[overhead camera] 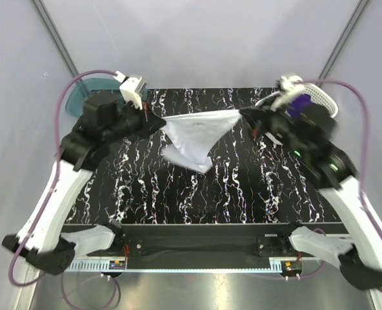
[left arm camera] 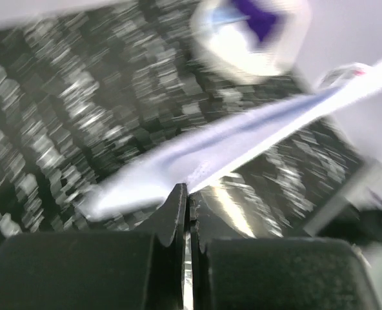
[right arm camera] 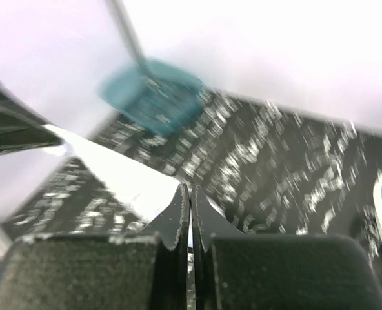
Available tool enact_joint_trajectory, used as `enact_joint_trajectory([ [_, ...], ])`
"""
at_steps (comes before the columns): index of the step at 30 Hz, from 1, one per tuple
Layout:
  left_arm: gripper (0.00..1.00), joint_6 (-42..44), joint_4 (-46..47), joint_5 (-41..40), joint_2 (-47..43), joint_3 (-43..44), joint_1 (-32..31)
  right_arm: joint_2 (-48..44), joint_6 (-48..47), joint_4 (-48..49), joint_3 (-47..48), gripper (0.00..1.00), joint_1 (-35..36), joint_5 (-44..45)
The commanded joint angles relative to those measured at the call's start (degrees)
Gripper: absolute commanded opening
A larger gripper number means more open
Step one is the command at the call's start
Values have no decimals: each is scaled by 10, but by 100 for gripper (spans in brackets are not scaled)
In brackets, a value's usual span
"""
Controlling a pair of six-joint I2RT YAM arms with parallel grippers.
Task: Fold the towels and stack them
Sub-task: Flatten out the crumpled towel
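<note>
The white towel (overhead camera: 194,132) is being stretched between left hand (overhead camera: 153,121) and right hand (overhead camera: 245,115), both pinching it, probably for laying flat.

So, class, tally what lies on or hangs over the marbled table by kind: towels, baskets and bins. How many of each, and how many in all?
Towels: 2 (a pale towel and a purple towel in the basket)
Baskets: 1 (white mesh basket)
Bins: 1 (teal bin)
Total: 4
</note>
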Motion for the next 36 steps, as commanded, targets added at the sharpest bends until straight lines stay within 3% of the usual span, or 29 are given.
enact_joint_trajectory([
  [1,0,54,-45,134,-65,28,-2,-89,-41,-59,-18,0,-3,-5],
  [3,0,36,-25,205,-87,25,-6,-148,-26,-55,-31,0,-3,-22],
  [6,0,17,-32,249,-107,46,-24,-193,-8,-70,-27,0,-3,-54],
  [11,0,14,-91,241,-91,131,-55,-229,37,-49,-14,0,-3,-103],
  [16,0,35,-161,184,-45,220,-58,-229,49,-14,1,0,-3,-51],
  [20,0,55,-210,45,-1,237,-58,-180,10,-14,2,0,-3,46],
  [25,0,92,-148,-95,58,163,-52,-112,-22,74,-64,0,-3,101],
  [30,0,127,-46,-113,150,132,15,18,-58,178,-108,0,-14,130],
  [36,0,179,29,-108,311,202,71,232,-65,243,-48,0,-99,34],
])
